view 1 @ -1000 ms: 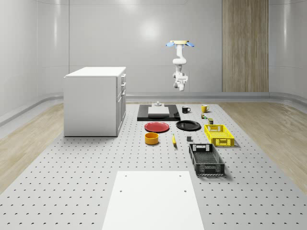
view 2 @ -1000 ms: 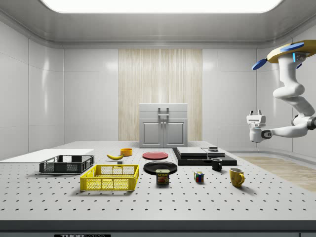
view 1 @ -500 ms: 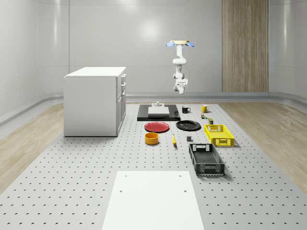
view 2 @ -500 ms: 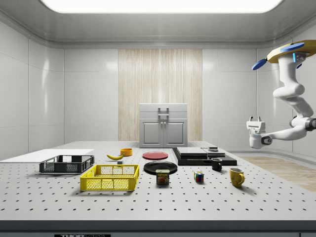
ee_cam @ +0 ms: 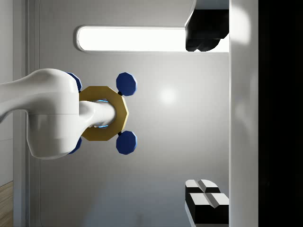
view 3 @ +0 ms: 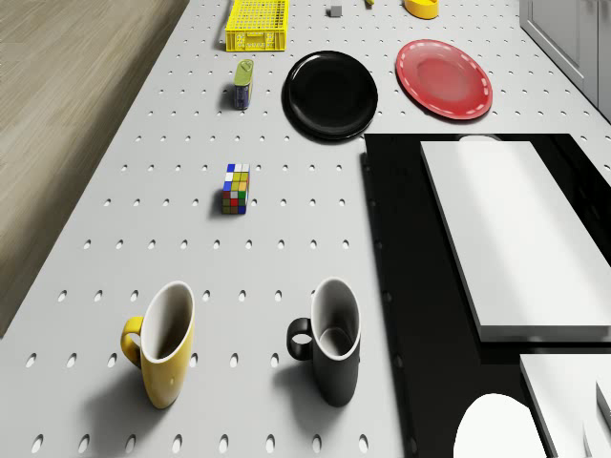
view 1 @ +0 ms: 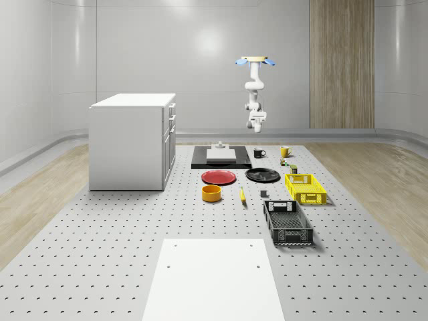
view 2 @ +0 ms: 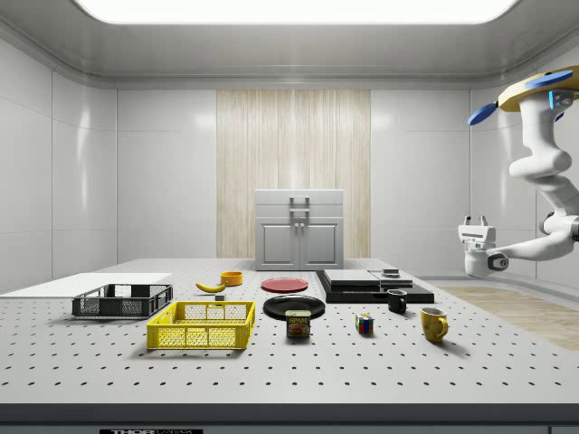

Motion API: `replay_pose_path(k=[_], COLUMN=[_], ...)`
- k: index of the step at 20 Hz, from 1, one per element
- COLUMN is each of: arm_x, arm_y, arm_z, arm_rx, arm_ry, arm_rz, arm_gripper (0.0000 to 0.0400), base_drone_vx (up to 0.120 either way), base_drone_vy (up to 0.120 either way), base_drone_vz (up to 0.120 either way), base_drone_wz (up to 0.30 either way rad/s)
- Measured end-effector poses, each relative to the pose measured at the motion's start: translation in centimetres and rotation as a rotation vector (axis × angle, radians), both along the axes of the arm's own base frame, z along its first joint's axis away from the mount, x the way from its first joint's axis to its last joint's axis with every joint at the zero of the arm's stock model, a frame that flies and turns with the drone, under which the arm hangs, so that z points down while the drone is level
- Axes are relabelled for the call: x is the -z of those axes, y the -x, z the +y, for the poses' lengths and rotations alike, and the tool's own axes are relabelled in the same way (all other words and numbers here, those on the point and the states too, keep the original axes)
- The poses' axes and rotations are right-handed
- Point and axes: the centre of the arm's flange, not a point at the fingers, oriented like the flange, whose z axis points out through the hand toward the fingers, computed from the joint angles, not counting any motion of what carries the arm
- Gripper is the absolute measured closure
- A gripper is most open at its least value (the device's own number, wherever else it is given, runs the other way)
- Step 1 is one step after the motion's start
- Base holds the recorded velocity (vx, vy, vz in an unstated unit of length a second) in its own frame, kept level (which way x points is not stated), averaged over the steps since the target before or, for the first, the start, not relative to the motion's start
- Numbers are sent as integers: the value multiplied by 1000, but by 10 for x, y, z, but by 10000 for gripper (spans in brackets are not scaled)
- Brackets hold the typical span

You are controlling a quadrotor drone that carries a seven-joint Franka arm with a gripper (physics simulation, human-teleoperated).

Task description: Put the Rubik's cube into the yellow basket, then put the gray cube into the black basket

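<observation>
I am at the very first step: the reach for the Rubik's cube [view 3: 236,188] has not begun and nothing has been picked. The drone [view 2: 543,90] hovers high in the air at the mug end of the table [view 2: 507,371], resting on nothing. The arm hangs under it and folds so that the claw [view 2: 477,220] is turned upward, toward the ceiling and the drone's own body. In the wrist view the two fingers [ee_cam: 203,35] stand wide apart with only air between them, so the claw is wide and holds nothing.

Seen from the claw, the Rubik's cube lies well below and further in along the table. It sits on the bare surface past the yellow mug [view 3: 162,348] and the black mug [view 3: 329,348], touching neither. The yellow basket [view 3: 256,24] is much further from the claw, beyond the cube and a small can [view 3: 242,83]. The gray cube [view 3: 335,10] and the black basket [view 2: 122,301] are the furthest of all.

For the next move, I judge the wrist must turn over so the fingers point down. Then the drone has to come lower and bring the claw above the cube – with care, because the two mugs stand between.
</observation>
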Motion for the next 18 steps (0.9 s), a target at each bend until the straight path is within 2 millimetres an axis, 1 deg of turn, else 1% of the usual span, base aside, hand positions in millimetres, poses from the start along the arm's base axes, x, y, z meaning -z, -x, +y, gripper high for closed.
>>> replay_pose_path(k=[5, 18], arm_x=[-1, -1], arm_y=[0, 1], arm_z=[0, 0], arm_rx=[0, 0], arm_ry=[0, 4], arm_rz=[-4, -14], arm_gripper=[0, 0], base_drone_vx=[8, 120], base_drone_vy=[120, 120], base_drone_vz=[0, 0], base_drone_wz=[0, 0])
